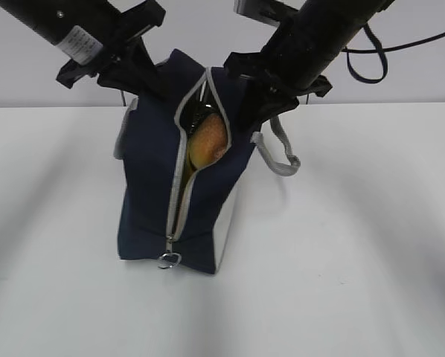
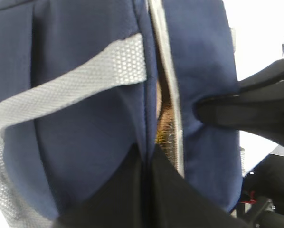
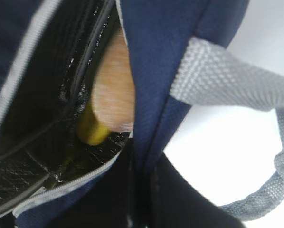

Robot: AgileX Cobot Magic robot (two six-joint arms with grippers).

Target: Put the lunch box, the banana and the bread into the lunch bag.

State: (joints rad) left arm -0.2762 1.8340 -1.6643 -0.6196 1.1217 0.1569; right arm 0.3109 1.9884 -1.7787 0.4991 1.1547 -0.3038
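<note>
The bread [image 1: 209, 141] sits high inside the lunch bag [image 1: 152, 193], its golden crust showing through the open zipper slit near the far end of the bag. In the right wrist view the banana [image 3: 90, 129] lies just under and beside the bread, a yellow end poking out against the dark lining. The lunch box is not visible in any view; it may lie deeper in the bag, but that cannot be told.

The bag stands upright on the white table [image 1: 356, 260], zipper running from the ring pull [image 1: 169, 259] at the near bottom up to the far top. The left gripper [image 2: 146, 190] pinches the bag's rim on the left side of the opening, its fingers closed on the fabric by the zipper edge. The right gripper [image 3: 142, 194] likewise clamps the right rim, next to the grey strap handle [image 3: 237, 90].

Judging from this, the packing looks nearly done. The risk is the bread: it rides so high that it could tip out, or be crushed if the rims are drawn together. Letting go of one rim first could make the soft bag slump sideways and spill it.
</note>
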